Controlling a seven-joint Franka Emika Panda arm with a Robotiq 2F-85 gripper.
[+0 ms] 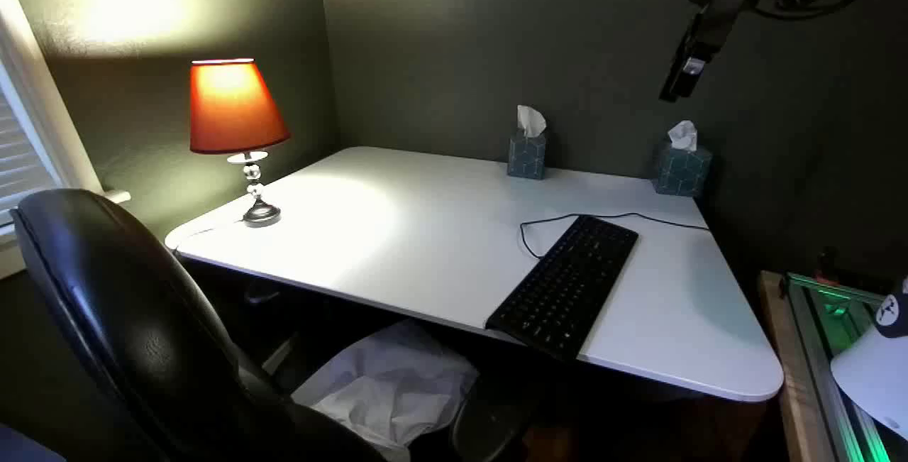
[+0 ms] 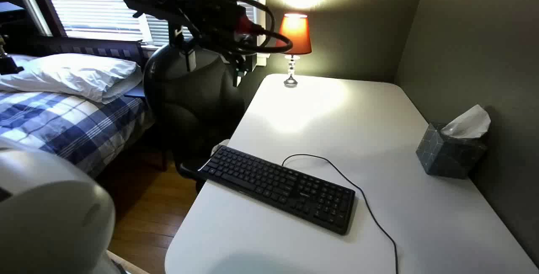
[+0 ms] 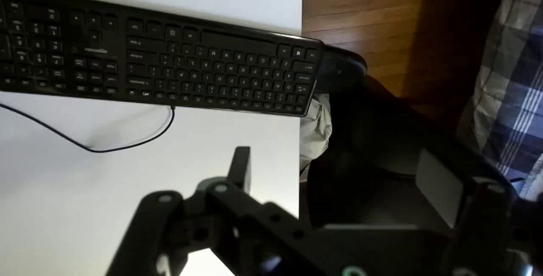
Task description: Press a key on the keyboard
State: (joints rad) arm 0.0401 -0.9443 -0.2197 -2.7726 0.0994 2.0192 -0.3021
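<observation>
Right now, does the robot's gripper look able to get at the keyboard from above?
Probably yes: nothing visible covers the keyboard, and the cable lies beside it. The open gripper hangs higher, off to one side, so it would need to move across and down.

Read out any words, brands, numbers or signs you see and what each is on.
"QWERTYUIOP": keyboard, upper letter row, upside down in the wrist view.
"ASDFGHJKL": keyboard, middle letter row.
"ZXCVBNM": keyboard, lower letter row.
Logo, most other key labels: too small or blurred.
Round badge on robot arm: mark too small to read.
</observation>
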